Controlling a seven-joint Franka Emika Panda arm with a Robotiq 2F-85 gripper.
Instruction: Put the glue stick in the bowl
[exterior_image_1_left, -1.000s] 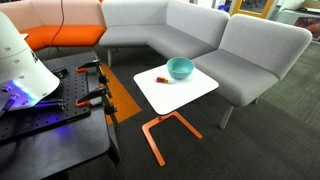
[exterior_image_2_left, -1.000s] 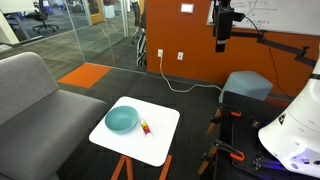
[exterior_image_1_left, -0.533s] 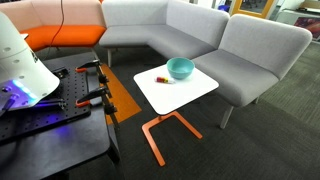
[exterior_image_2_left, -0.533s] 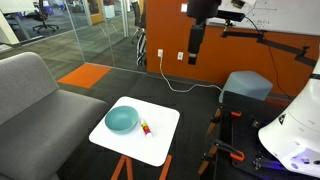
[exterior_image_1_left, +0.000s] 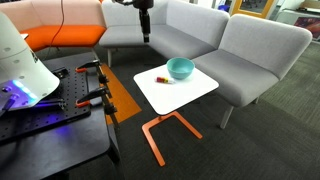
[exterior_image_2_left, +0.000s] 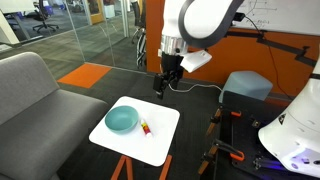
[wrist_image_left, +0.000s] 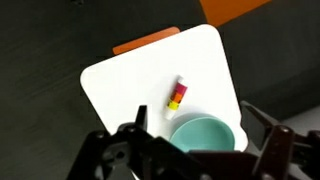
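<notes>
**Glue stick on the bench, hand up in the air**

So the glue stick (wrist_image_left: 177, 95) is lying flat on the white square bench (wrist_image_left: 120, 85), outside the teal bowl (wrist_image_left: 205, 135). It's just beside the bowl, and in the wrist view I can see a sliver of white between the 2, so they're not touching. The stick is reddish-orange with a paler yellowish bit at the end nearer the bowl's rim. In both exterior views it's only a tiny speck (exterior_image_2_left: 145, 126) next to the bowl (exterior_image_2_left: 122, 120).

The hand (exterior_image_2_left: 160, 90) hangs pointing down, up in the air and well apart from both the stick and the bowl. It sits over the bench's edge rather than its middle. In an exterior view it shows up high in the picture (exterior_image_1_left: 146, 38), in front of the grey sofa (exterior_image_1_left: 250, 45). In the wrist view its 2 dark fingers (wrist_image_left: 135, 135) are spread wide apart at the bottom edge, gripping nothing.

The bench stands on orange legs (exterior_image_1_left: 160, 130) on dark carpet.
</notes>
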